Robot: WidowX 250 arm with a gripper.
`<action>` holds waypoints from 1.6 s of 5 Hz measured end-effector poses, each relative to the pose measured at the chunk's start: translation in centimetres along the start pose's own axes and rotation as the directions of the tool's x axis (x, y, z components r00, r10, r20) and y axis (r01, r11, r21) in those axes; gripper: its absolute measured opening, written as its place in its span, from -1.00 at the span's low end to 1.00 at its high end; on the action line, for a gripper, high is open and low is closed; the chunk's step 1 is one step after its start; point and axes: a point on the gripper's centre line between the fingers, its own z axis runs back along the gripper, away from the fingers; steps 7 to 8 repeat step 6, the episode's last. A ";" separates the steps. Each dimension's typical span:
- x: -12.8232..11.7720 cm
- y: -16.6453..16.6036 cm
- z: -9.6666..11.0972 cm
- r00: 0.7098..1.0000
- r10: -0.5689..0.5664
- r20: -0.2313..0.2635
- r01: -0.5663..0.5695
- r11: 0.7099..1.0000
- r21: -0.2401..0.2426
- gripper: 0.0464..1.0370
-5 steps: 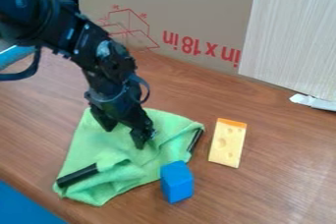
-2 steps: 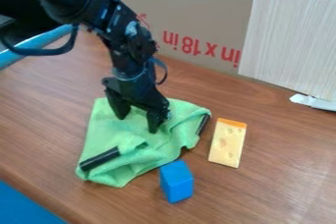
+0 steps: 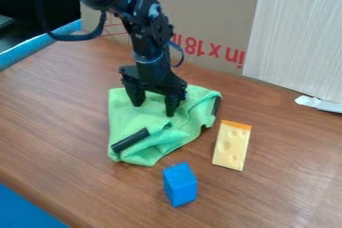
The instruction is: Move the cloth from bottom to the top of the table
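The black gripper [image 3: 155, 109] points down onto the upper half of the green cloth [image 3: 137, 124], its two fingers standing apart with cloth under and between them. Rumpled, with a fold along its lower right, the cloth lies at the centre-left of the table. One black bar-like piece [image 3: 130, 140] rests at the cloth's lower left, and another [image 3: 217, 105] shows at its right edge.
Below the cloth, apart from it, stands a blue block [image 3: 180, 184]. A yellow cheese piece [image 3: 232, 145] lies to its right. Cardboard [image 3: 200, 2] and a pale panel [image 3: 294, 42] border the wooden table [image 3: 280, 192] at the back.
Gripper and cloth have shifted together up and to the right, along with both black pieces. The cloth's lower edge now lies farther from the blue block, which has kept its place like the cheese.
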 end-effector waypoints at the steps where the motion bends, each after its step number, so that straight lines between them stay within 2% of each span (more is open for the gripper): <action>1: 2.0 0.9 -0.1 0.997 0.075 -0.002 -0.075 0.997 -0.012 0.93; 2: 4.0 1.1 1.2 0.992 0.121 0.023 -0.120 0.992 -0.036 0.93; 3: 4.4 2.0 2.1 0.976 0.217 -0.012 -0.217 0.974 -0.066 0.93; 4: 5.0 3.1 5.1 0.958 0.285 -0.010 -0.285 0.956 -0.071 0.93; 5: 5.3 4.0 8.4 0.951 0.295 -0.096 -0.294 0.956 0.026 0.93; 6: 4.6 2.4 10.5 0.940 0.196 -0.279 -0.156 0.975 0.158 0.93; 8: 4.6 2.4 10.5 0.940 0.196 -0.279 -0.156 0.975 0.158 0.93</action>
